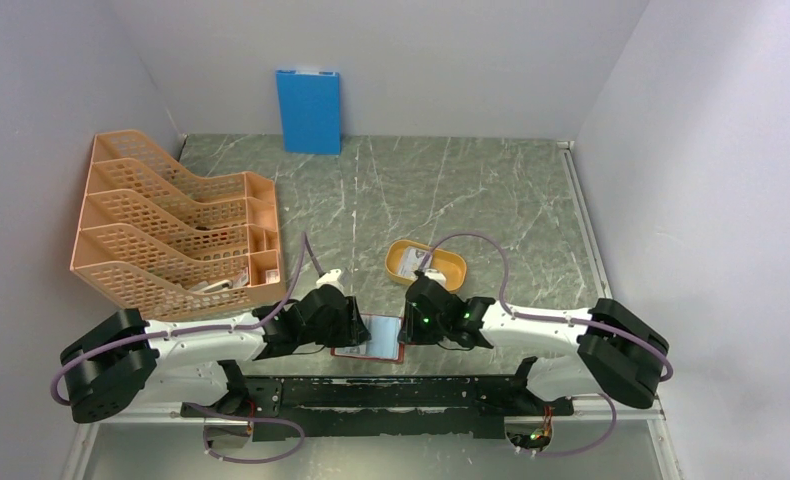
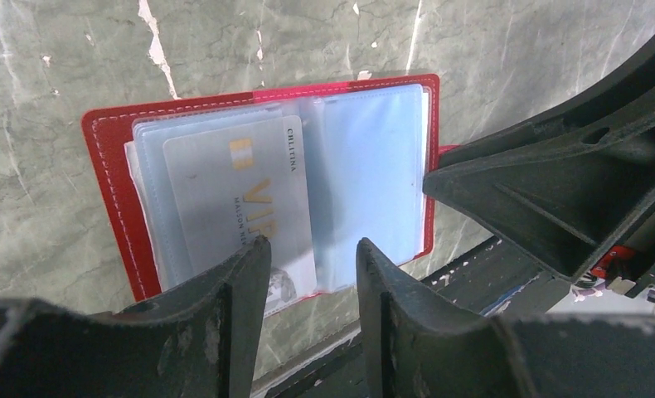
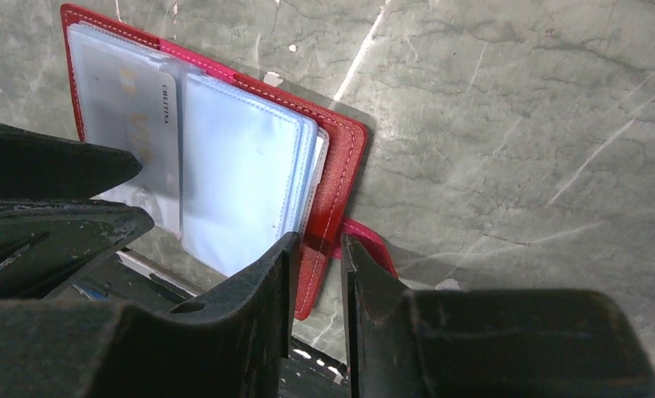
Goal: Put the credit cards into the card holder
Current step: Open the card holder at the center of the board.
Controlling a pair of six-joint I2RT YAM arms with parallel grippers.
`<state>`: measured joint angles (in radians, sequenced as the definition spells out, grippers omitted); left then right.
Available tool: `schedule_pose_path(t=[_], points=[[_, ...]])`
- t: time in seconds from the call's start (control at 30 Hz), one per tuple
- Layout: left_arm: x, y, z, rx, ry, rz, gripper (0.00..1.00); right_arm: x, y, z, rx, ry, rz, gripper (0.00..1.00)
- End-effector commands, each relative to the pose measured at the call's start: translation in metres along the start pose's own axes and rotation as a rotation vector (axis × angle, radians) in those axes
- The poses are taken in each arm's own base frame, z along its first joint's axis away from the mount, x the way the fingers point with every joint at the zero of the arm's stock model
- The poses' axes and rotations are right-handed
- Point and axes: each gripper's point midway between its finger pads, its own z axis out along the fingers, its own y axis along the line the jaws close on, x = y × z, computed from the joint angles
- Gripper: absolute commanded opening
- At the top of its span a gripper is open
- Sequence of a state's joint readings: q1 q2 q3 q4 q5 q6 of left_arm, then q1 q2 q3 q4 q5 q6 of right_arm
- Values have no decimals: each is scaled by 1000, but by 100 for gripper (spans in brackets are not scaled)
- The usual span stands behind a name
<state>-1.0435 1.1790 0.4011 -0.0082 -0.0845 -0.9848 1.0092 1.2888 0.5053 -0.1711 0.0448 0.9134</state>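
Card holder (image 2: pixel 113 191) open flat; right gripper (image 3: pixel 317 242) narrow astride cover edge, probably steadying it, grip unclear; left gripper (image 2: pixel 312 245) half-wide over credit card (image 2: pixel 241 191), likely seating it

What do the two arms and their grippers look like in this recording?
The left arm and the right arm both have white links between bulky black joint housings. A thin lilac cable runs along each arm. Small green lights glow near the right wrist. The left gripper and the right gripper have matte black, wedge-shaped plastic fingers, scuffed at the edges.
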Motion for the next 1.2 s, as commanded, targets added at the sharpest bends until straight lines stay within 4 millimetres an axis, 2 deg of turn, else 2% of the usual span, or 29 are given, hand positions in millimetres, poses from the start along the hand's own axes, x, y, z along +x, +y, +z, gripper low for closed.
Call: schedule_pose_path(t=[0.0,0.23,0.63,0.8,1.03,1.17], points=[[7,10,1,-22,12,3,48,3,-3,5,25,13,-6,29],[13,15,2,-32,28,1,49,2,4,11,19,28,-17,32],[6,6,4,-17,19,28,50,1,23,12,-44,32,-33,42],[8,6,6,-22,30,33,50,0,27,13,-53,30,-32,42],[3,5,7,-26,15,38,43,-3,31,12,-67,19,-36,42],[7,10,8,-49,31,43,46,-5,34,12,-79,10,-38,41]])
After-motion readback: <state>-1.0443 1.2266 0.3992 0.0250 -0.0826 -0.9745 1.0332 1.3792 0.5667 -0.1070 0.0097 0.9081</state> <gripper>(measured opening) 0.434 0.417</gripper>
